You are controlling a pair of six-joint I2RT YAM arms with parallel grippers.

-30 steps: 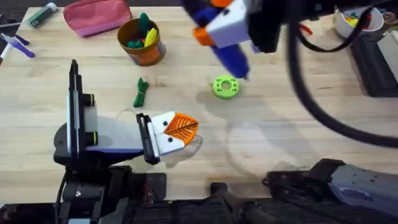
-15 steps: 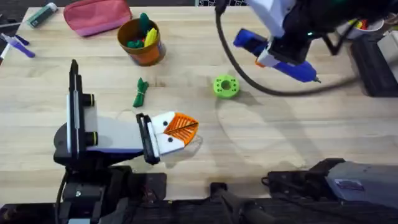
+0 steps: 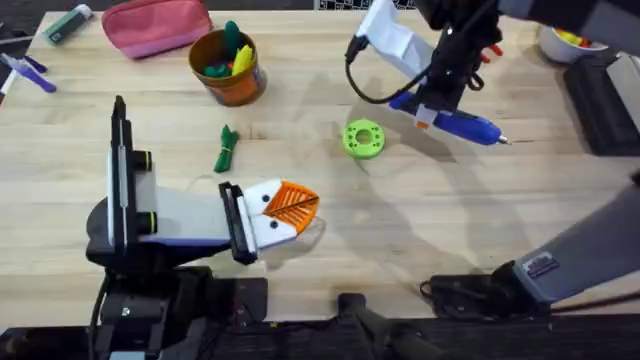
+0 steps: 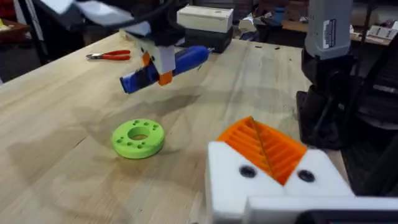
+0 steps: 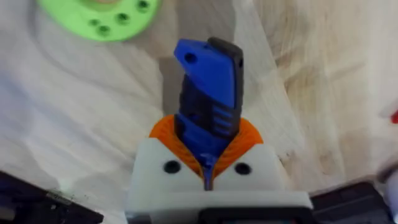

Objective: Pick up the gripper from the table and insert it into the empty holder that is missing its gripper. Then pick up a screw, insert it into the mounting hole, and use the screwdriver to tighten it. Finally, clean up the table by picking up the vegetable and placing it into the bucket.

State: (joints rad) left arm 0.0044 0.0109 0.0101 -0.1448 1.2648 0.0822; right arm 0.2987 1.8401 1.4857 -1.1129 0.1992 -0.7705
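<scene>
**Screwdriver in the right pincer, vegetable waiting on the worktop**

I am holding the screwdriver (image 3: 455, 122) clamped across its blue body in the right pincer (image 3: 428, 108), lying roughly level just above the worktop (image 3: 400, 240), its thin silver bit pointing away from the green disc (image 3: 362, 139). I am judging it rigid, smooth and fairly heavy for its size, so a grip near the middle of the barrel is keeping it from tipping; the bit end looks like the delicate part.

The left pincer (image 3: 292, 205) is holding still above the worktop, its orange ribbed pads (image 4: 264, 146) together with nothing between them.

The vegetable (image 3: 227, 149) is lying loose between the bucket (image 3: 228, 68) and the left arm. I am reckoning it light and slender, probably slightly soft, best pinched across its middle. The bucket is already crowded with toy pieces, so room inside looks tight. A pink pouch (image 3: 155, 24) is sitting just beside the bucket, and red pliers (image 4: 111, 55) are lying well apart, obstructing nothing.
</scene>
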